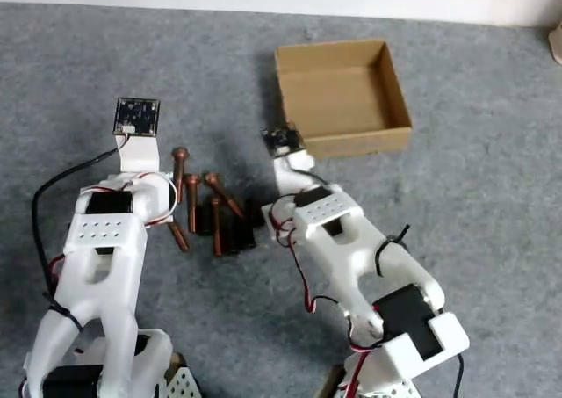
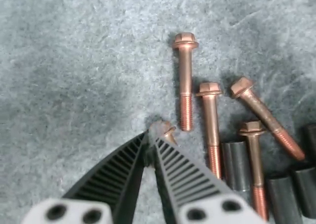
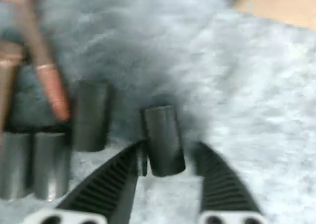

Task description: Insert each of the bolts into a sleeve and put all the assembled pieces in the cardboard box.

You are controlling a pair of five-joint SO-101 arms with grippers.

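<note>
The left gripper [image 2: 154,134] has its fingers drawn fully together above the head end of a bolt [image 2: 167,130]. The shank is hidden under the fingers, but it is not clamped between them. The bolt could be held by the head so that the threaded end stays free to enter a sleeve. The right gripper [image 3: 169,149] has its fingers apart around one dark sleeve [image 3: 163,135] lying on the grey surface [image 1: 483,205]. One finger is close against the sleeve's side and the other stands off, so nothing is gripped yet. This placement looks meant to take the sleeve by its wall and leave its bore open for the bolt. Four loose bolts [image 2: 211,125] lie just beside that one, fanned out with their heads away from the left arm. The other sleeves [image 3: 91,115] lie in a close cluster next to them, some touching a bolt shank. That crowding is the main obstacle, since a closing finger could nudge a neighbouring sleeve, which would likely roll. The cardboard box [image 1: 360,141] stands open beyond the right arm, well apart from the parts, with no assembled piece inside it.
</note>
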